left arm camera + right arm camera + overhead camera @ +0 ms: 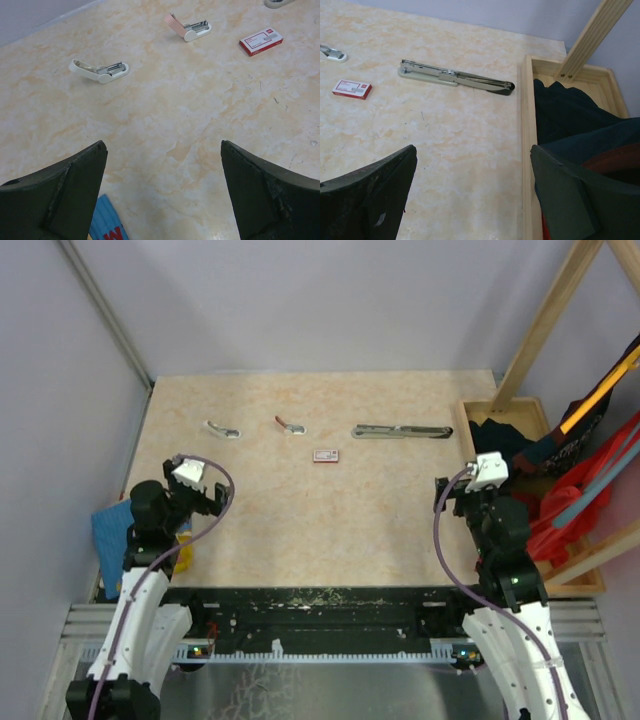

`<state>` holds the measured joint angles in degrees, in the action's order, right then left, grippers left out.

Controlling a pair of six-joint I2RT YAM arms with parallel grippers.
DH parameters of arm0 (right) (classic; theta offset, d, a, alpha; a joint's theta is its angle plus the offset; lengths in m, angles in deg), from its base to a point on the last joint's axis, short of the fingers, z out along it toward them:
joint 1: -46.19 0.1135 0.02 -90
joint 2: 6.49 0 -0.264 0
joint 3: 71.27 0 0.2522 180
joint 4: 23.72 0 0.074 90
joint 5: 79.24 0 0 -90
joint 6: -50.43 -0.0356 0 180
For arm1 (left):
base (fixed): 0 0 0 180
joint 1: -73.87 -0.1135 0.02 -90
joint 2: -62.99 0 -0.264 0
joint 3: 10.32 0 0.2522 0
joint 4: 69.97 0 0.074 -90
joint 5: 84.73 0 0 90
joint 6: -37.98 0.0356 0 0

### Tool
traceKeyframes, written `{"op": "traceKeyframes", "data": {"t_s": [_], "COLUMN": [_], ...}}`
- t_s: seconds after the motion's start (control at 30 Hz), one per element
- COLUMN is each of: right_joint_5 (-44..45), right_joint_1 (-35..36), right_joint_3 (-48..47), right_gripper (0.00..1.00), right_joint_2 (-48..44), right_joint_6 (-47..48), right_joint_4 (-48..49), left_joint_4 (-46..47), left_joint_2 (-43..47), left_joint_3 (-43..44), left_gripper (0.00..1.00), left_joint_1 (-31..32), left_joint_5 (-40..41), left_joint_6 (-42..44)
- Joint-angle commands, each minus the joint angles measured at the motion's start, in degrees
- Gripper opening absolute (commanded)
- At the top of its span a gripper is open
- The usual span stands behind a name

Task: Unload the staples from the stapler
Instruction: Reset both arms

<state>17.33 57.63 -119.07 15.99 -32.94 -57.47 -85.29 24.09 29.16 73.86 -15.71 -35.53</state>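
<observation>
The stapler [400, 430] is a long slim silver-grey one with a dark tip. It lies stretched out flat at the far right of the table and also shows in the right wrist view [455, 77]. No loose staples show in any view. My left gripper [207, 498] is open and empty over the near left of the table; it also shows in the left wrist view [164, 150]. My right gripper [450, 496] is open and empty near the right edge, well short of the stapler; it also shows in the right wrist view [472, 150].
A small red-and-white box [326, 455] lies mid-table. Two small white hinged clip-like pieces [222, 429] [291, 425] lie at the far left. A wooden tray [470, 418] with dark and red cloth stands on the right. A blue packet [110, 535] lies at the left edge.
</observation>
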Motion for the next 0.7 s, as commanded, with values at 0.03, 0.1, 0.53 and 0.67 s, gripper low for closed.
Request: {"op": "traceKeyframes", "data": {"t_s": [0.03,0.1,0.53,0.67], "right_joint_5": [-1.0,-1.4,-3.3,-4.3], "right_joint_1": [0.0,0.0,0.0,0.1], "right_joint_3": [1.6,1.7,1.8,1.5], "right_gripper": [0.96,0.96,0.96,0.96], "right_joint_2": [-3.4,-4.0,-4.8,-4.8], "right_joint_6": [0.5,0.6,1.0,1.0], "right_joint_4": [1.0,0.7,-0.6,-0.9], "left_joint_4": [-1.4,-2.4,-4.2,-4.3], "left_joint_2": [6.0,6.6,8.0,8.3], "left_joint_3": [-2.7,-2.9,-2.8,-2.7], "left_gripper": [1.00,1.00,1.00,1.00], "left_joint_1": [0.2,0.2,0.1,0.2], "left_joint_5": [-0.9,-0.4,-0.7,-0.3], "left_joint_6": [-1.0,-1.1,-1.3,-1.3]}}
